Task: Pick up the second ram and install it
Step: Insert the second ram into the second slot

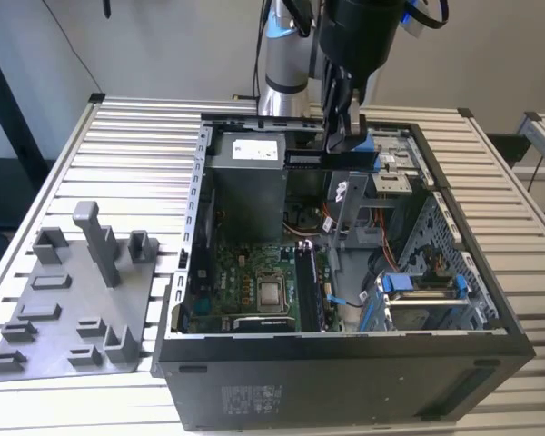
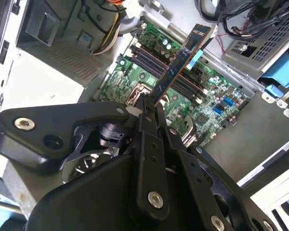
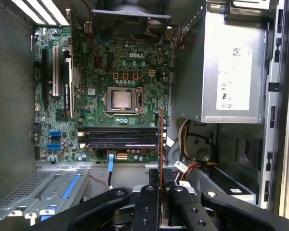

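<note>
My gripper (image 1: 341,136) hangs over the open computer case (image 1: 345,368), shut on the second ram (image 1: 331,161), a thin dark board held level above the case's back half. In the second wrist view the second ram (image 2: 183,57) juts out from between the closed fingers (image 2: 145,120) towards the motherboard (image 2: 202,103). Edge-on in the first wrist view, the ram (image 3: 161,139) is a thin line above the gripper (image 3: 161,187), beside the end of the dark memory slots (image 3: 120,137). In the exterior view, those slots (image 1: 309,286) lie well below the board.
Inside the case are the silver power supply (image 1: 245,182), the processor socket (image 1: 271,292), loose cables and a drive cage with blue tabs (image 1: 418,291). A grey plastic tray with upright blocks (image 1: 64,309) lies on the slatted table at the exterior view's left.
</note>
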Motion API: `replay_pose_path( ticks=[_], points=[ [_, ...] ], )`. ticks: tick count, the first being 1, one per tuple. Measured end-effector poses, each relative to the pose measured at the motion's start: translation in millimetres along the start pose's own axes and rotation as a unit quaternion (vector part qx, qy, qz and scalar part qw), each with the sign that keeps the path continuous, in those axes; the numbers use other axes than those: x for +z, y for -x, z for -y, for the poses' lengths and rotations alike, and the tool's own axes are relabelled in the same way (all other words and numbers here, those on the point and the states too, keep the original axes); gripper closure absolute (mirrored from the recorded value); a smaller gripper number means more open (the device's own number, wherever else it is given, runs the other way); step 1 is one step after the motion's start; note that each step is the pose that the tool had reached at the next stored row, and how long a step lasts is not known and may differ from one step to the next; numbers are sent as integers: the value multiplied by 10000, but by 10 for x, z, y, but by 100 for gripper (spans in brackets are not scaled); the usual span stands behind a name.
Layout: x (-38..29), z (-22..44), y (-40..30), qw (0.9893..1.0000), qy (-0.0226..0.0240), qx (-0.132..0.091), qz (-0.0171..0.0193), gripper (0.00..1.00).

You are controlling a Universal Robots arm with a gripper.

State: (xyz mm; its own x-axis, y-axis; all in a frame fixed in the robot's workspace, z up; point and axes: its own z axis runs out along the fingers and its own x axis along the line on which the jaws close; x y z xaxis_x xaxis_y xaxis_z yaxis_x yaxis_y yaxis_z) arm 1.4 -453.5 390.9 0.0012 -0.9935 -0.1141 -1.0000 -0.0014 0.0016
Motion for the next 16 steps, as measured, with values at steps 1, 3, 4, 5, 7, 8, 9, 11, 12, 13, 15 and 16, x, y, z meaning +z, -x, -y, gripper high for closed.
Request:
replay_pose_path(
  ticks=[1,3,4,5,7,8,9,11,12,13,15,16],
  points=[
    [12,0,-1,10000,-1,4,0,86],
    [33,0,-4,10000,1,13,0,86],
    [45,0,-5,10000,5,17,-1,86],
    [56,0,-6,10000,9,19,0,86],
    [80,1,-9,10000,13,20,0,86],
    [92,1,-11,10000,14,20,-1,86],
    [105,1,-12,10000,14,20,0,86],
    [126,1,-14,10000,14,20,0,86],
    [134,1,-15,10000,14,20,-1,86],
    [141,1,-16,10000,14,20,-1,86],
    [146,1,-17,10000,14,20,-1,86],
    [146,1,-17,10000,14,20,-2,86]
  ],
)
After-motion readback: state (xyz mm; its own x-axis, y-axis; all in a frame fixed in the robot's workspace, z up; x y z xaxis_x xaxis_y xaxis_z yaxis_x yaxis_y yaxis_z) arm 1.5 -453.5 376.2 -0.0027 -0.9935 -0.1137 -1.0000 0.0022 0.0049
